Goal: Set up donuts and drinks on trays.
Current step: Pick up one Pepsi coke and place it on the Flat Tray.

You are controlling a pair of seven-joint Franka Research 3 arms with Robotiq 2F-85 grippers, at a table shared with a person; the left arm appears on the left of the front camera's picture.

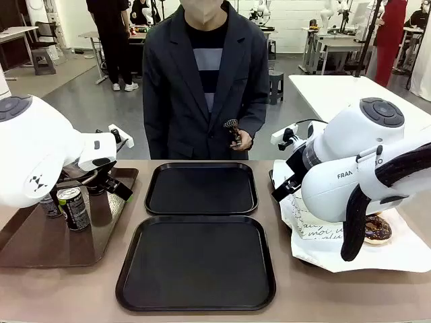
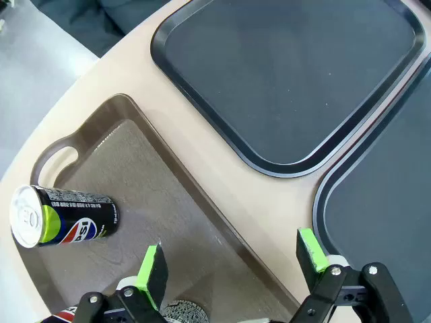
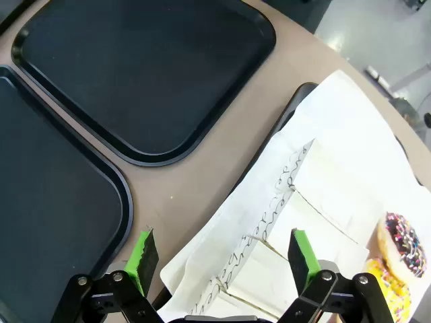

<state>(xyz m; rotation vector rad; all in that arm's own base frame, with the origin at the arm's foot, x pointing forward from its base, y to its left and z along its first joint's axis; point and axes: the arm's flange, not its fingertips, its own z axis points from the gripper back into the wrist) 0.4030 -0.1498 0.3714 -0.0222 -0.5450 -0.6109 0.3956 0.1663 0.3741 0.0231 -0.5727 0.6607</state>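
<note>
Now left end effector [image 2: 231, 254] and right end effector [image 3: 221, 247] both gape, holding nothing.
Two black trays [image 1: 202, 190] lie bare on the worktop [image 1: 303, 296], rims just apart; drinks [image 1: 74, 208] stand on the brown tray [image 1: 40, 249], donuts [image 3: 403, 241] on white paper [image 1: 404, 252].

The far black tray [image 1: 201, 188] and the near black tray [image 1: 196, 264] look like matt plastic, finely grained. The brown tray [image 2: 155, 202] is smooth and glossy. The table [image 1: 67, 289] is smooth and pale. The white paper [image 3: 337, 155] is creased. The Pepsi can [image 2: 64, 215] is shiny metal. The donut [image 1: 377, 229] has glossy icing.
</note>
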